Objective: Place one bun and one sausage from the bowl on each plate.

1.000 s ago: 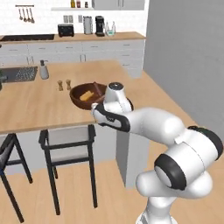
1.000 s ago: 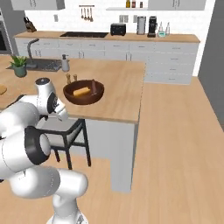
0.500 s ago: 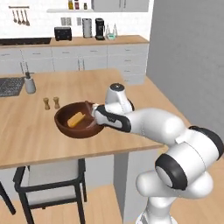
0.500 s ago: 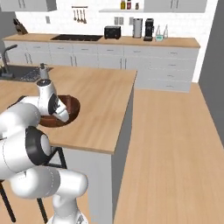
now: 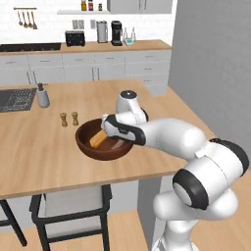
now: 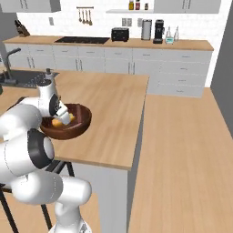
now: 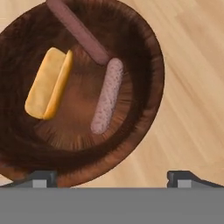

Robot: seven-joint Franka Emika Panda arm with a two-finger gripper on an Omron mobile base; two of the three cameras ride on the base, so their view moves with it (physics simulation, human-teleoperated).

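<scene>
Dark reddish-brown wood makes up the bowl [image 7: 144,109], which sits on the pale wooden worktop [image 5: 34,152] of the kitchen island, near its front edge. In the hand view, three things lie inside it: a yellow bun [image 7: 48,83] on the left, a pale speckled sausage [image 7: 107,96] just to its right, and a darker reddish sausage [image 7: 78,30] lying slantwise above them, its lower end close to the top of the pale one. The bun and the pale sausage lie apart, with bare bowl floor between them.

The fingers [image 7: 111,177] hang above the bowl's near rim. Their two dark tips stand wide apart at the bottom of the hand view, one over the bowl's edge and the other over bare worktop, with nothing between them.

In the left base view the arm reaches over the bowl [image 5: 100,139], and the bun [image 5: 97,138] shows inside it. Behind the bowl stand two small shakers [image 5: 69,118], and farther left a grey bottle [image 5: 42,95]. A dark stool [image 5: 73,211] stands under the worktop's front edge.
</scene>
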